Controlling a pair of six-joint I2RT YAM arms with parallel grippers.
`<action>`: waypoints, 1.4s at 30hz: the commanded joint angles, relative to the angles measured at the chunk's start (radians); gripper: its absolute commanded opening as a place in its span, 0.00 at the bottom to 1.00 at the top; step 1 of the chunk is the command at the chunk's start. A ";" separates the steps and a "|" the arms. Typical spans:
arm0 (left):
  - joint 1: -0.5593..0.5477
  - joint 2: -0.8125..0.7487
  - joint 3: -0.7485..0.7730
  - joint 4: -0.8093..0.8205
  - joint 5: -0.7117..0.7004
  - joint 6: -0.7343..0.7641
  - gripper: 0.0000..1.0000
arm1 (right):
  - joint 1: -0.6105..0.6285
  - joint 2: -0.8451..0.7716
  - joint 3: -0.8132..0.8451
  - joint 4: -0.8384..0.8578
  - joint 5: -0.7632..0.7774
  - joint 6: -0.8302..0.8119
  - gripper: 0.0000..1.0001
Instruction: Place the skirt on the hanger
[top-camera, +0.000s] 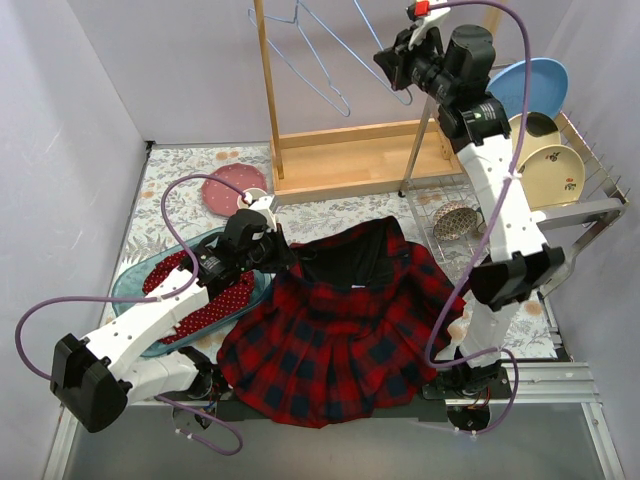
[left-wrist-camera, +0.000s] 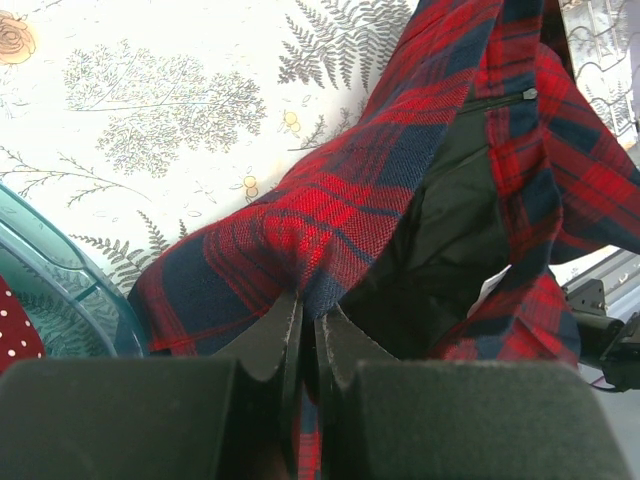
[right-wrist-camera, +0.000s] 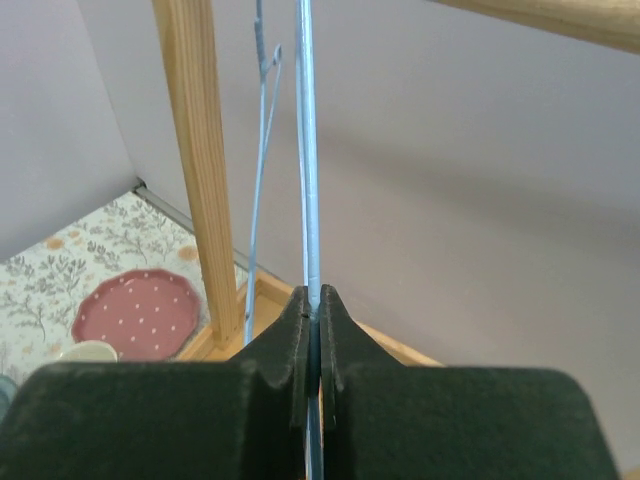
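- Fern-print counter (top-camera: 180, 175) bears the plaid skirt (top-camera: 330, 340).
- Left end effector (left-wrist-camera: 310, 312) pinches its edge, seemingly the waistband.
- Right end effector (right-wrist-camera: 312, 300), well above, clamps the wire hanger (right-wrist-camera: 307, 150).

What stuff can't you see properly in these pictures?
Left wrist view: the pinched bit of skirt, hidden inside the shut left gripper.
Right wrist view: most of the hanger held by the right gripper, cut off by the top edge.
Left wrist view: the spotty cloth, cut off by the left edge.
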 joint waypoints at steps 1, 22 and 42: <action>0.007 -0.050 0.011 0.005 0.006 0.007 0.00 | 0.000 -0.161 -0.147 0.010 0.007 -0.064 0.01; 0.007 -0.036 0.079 -0.048 0.000 0.018 0.00 | 0.000 -0.865 -0.753 -0.260 0.072 -0.327 0.01; 0.007 -0.013 0.206 -0.258 -0.100 -0.013 0.00 | 0.000 -1.195 -1.063 -0.768 -0.319 -0.696 0.01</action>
